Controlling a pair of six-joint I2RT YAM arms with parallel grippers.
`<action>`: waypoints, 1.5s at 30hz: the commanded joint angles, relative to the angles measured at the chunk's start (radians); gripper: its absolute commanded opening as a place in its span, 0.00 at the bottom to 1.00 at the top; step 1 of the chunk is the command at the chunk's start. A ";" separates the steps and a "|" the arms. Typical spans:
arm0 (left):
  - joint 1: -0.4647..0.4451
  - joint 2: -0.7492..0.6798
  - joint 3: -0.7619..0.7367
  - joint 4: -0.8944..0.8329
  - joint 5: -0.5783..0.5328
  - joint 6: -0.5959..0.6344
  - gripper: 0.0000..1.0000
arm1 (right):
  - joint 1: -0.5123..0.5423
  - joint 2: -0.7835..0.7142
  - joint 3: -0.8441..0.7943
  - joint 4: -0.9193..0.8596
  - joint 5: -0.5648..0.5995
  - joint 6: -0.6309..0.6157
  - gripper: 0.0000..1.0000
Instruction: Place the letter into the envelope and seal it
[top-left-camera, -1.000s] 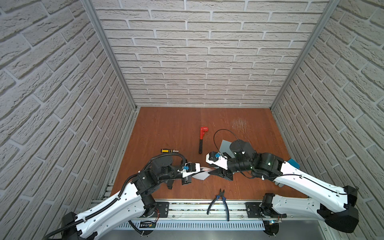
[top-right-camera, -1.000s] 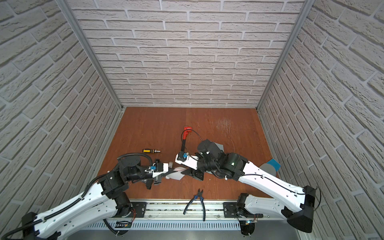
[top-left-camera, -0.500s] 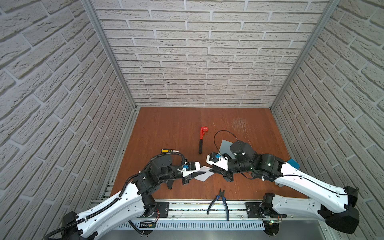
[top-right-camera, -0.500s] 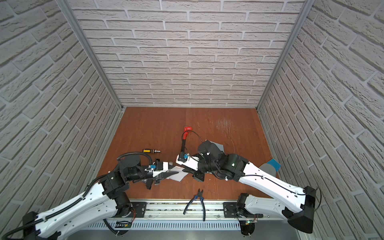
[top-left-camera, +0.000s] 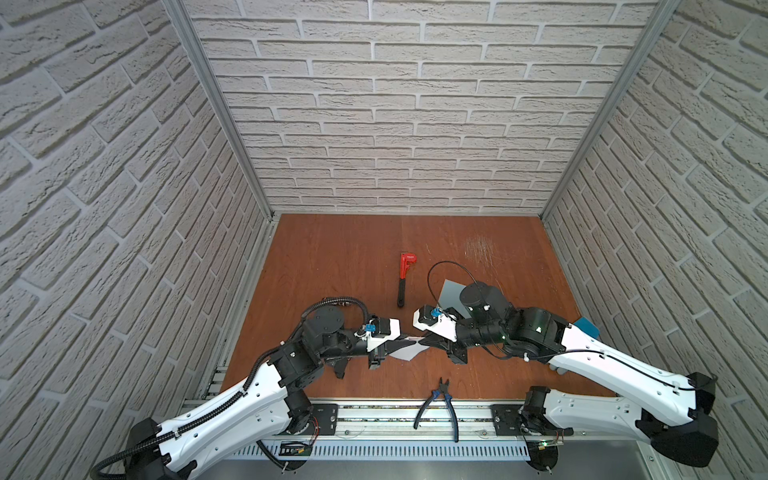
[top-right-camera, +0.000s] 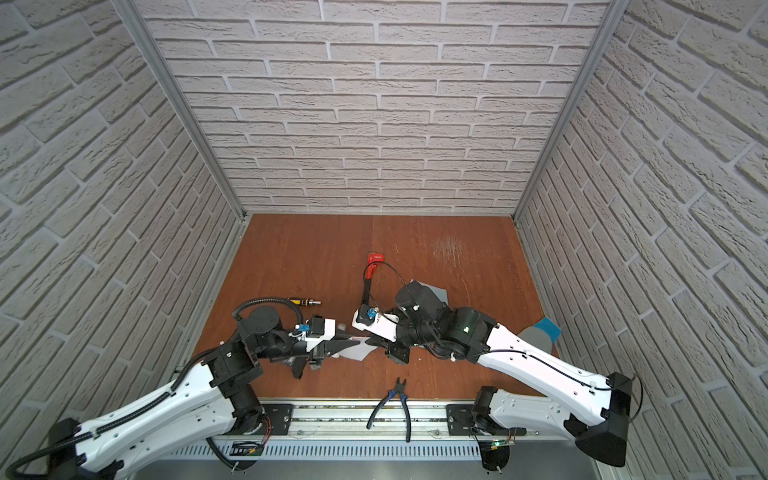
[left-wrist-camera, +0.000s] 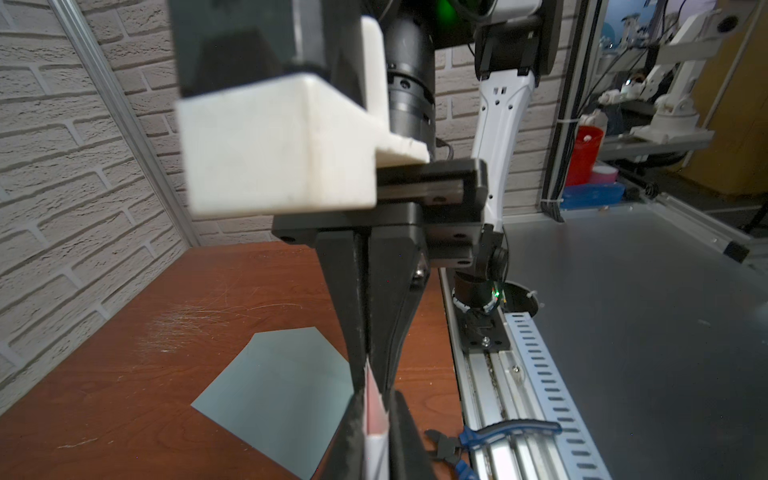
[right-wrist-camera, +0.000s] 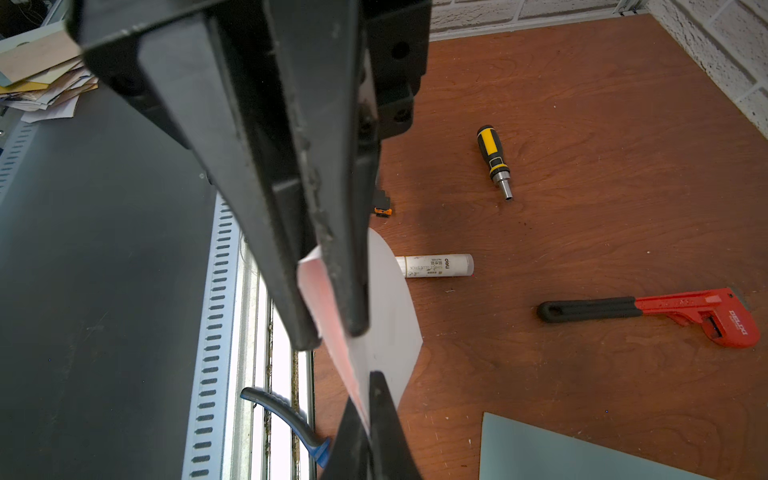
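Note:
The letter (top-left-camera: 406, 351), a white card with red edges, hangs just above the table's front middle between my two grippers, which meet tip to tip. My left gripper (top-left-camera: 402, 341) is shut on one end of it. My right gripper (top-left-camera: 424, 340) is shut on the other end. In the left wrist view the letter (left-wrist-camera: 375, 405) stands edge-on in my left gripper (left-wrist-camera: 376, 436). The right wrist view shows the letter (right-wrist-camera: 388, 328) pinched by my right gripper (right-wrist-camera: 368, 401). The blue-grey envelope (top-left-camera: 450, 291) lies flat behind, mostly under the right arm, and also shows as the envelope (left-wrist-camera: 282, 382).
A red pipe wrench (top-left-camera: 402, 282) lies behind the grippers. Blue-handled pliers (top-left-camera: 440, 401) rest on the front rail. A yellow-black screwdriver (top-right-camera: 305, 301) and a white glue stick (right-wrist-camera: 436, 266) lie on the left half. A grey glove (top-right-camera: 540, 332) with a blue cuff sits at the right edge.
Both arms stay almost where they were, tip to tip at the front middle. The letter between them now shows slightly more of its white face.

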 joint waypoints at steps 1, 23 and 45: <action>0.018 0.021 0.012 0.102 0.043 -0.053 0.00 | 0.008 -0.017 -0.008 0.008 -0.003 -0.003 0.06; 0.042 0.047 0.021 0.060 0.086 -0.089 0.00 | 0.008 -0.072 -0.008 -0.009 0.009 -0.005 0.06; 0.127 0.039 0.034 -0.046 0.182 -0.168 0.00 | 0.009 -0.117 -0.002 -0.024 0.041 -0.005 0.06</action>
